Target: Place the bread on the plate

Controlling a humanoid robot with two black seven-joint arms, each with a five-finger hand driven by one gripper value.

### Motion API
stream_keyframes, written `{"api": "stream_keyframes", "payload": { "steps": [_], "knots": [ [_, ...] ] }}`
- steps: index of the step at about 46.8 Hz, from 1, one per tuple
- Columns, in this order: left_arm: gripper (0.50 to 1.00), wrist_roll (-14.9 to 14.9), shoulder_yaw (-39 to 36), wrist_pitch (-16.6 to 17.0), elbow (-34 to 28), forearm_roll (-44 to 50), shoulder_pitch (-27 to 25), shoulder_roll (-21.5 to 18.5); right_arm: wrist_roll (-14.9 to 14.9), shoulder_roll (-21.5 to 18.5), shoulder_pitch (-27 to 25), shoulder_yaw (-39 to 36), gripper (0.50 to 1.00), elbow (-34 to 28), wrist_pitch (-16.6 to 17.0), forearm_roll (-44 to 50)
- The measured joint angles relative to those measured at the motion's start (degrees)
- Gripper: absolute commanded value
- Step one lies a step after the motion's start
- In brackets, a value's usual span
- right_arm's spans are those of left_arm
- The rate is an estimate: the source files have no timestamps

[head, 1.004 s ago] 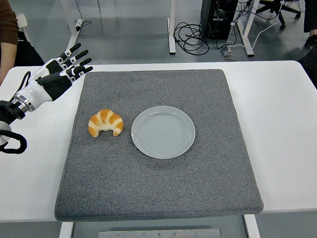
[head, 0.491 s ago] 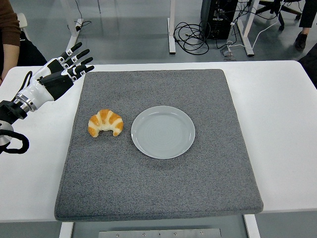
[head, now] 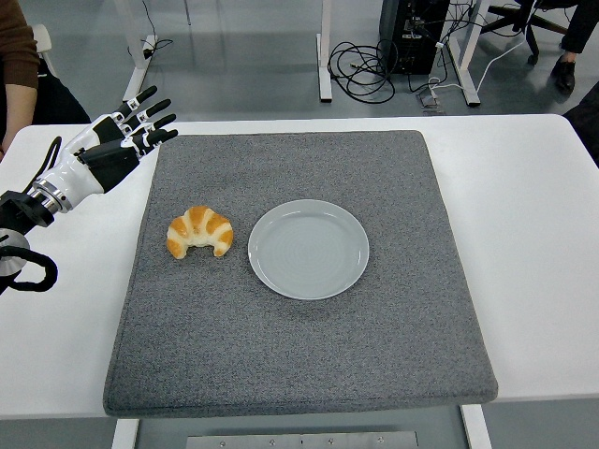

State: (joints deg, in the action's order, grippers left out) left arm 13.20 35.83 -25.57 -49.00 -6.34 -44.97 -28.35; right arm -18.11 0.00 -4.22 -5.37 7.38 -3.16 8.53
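The croissant is a golden, crescent-shaped piece with darker brown ridges and pale, lightly dusted tips that point toward the bottom of the frame. It lies left of centre on the grey mat, just beside the left rim of the plate but not touching it. The plate is round, pale grey and bare, sitting near the middle of the mat.

The white surface spans the full width of the frame, and the large, coarse-textured mat covers most of its middle. Behind it, in the upper part of the frame, is a grey floor with white desk legs, a black computer tower and a tangle of black cables. A person's brown sleeve shows at the upper left corner, and a dark shoe at the upper right.

The left hand hovers at the upper left, over the mat's far left corner, its black-tipped fingers stretched out straight and slightly fanned, holding nothing. It is well apart from the croissant, with only bare mat between them.
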Motion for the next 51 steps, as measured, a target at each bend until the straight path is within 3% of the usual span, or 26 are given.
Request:
{"api": "stream_keyframes", "payload": {
  "steps": [6, 16, 29, 41, 51],
  "knots": [
    [0.971, 0.44, -0.06, 0.06, -0.15, -4.22, -1.15, 0.12, 0.00, 0.00, 0.00, 0.01, 1.000, 0.00, 0.00, 0.00],
    [0.971, 0.49, -0.08, 0.10, -1.83, -19.34, -2.80, -0.79, 0.00, 0.00, 0.01, -0.02, 1.000, 0.00, 0.00, 0.00],
    [0.971, 0.45, -0.15, 0.33, -8.48, -41.27, -6.71, -5.11, 0.00, 0.00, 0.01, 0.00, 1.000, 0.00, 0.00, 0.00],
    [0.971, 0.45, 0.02, 3.36, -21.80, -61.07, -7.95, -11.89, -0.01, 0.00, -0.07, -0.01, 1.000, 0.00, 0.00, 0.00],
    [0.971, 1.23, 0.04, 6.64, -24.20, -68.33, -8.88, -14.20, 0.00, 0.00, -0.18, -0.06, 1.000, 0.00, 0.00, 0.00]
  ]
}}
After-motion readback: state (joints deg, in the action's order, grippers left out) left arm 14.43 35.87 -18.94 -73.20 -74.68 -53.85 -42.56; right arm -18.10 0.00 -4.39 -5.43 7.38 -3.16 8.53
